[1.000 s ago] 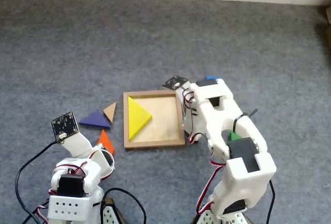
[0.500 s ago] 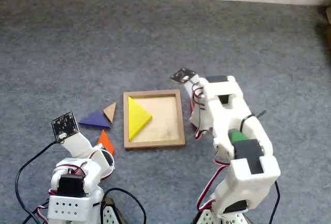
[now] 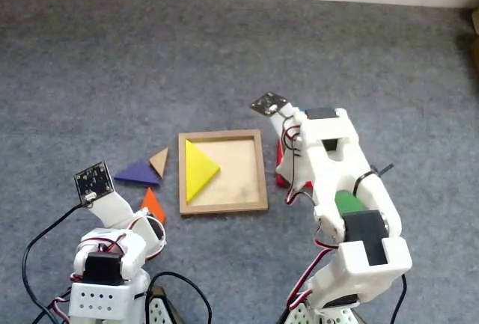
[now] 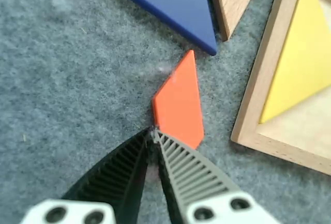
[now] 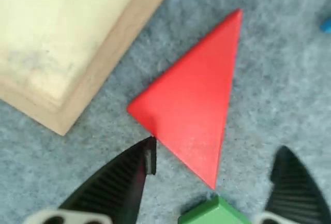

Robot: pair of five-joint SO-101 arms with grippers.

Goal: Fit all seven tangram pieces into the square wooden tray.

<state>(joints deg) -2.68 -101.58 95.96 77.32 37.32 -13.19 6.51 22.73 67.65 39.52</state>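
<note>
The square wooden tray holds one yellow triangle. Just outside its right rim lies a red triangle, with my right arm above it. My right gripper is open, its fingers either side of one corner of the red triangle, not touching it. Left of the tray lie a blue triangle, a small wooden triangle and an orange parallelogram. My left gripper is shut, its tips at the near end of the orange parallelogram.
Grey carpet covers the table. A green corner shows between the right fingers, and a sliver of blue lies beyond the red triangle. Tray rim runs close beside the red piece. Carpet beyond the tray is open.
My right arm has swung rightward off the tray's right edge, uncovering the rim and the red triangle beside it. The left arm and the other pieces have stayed put.
</note>
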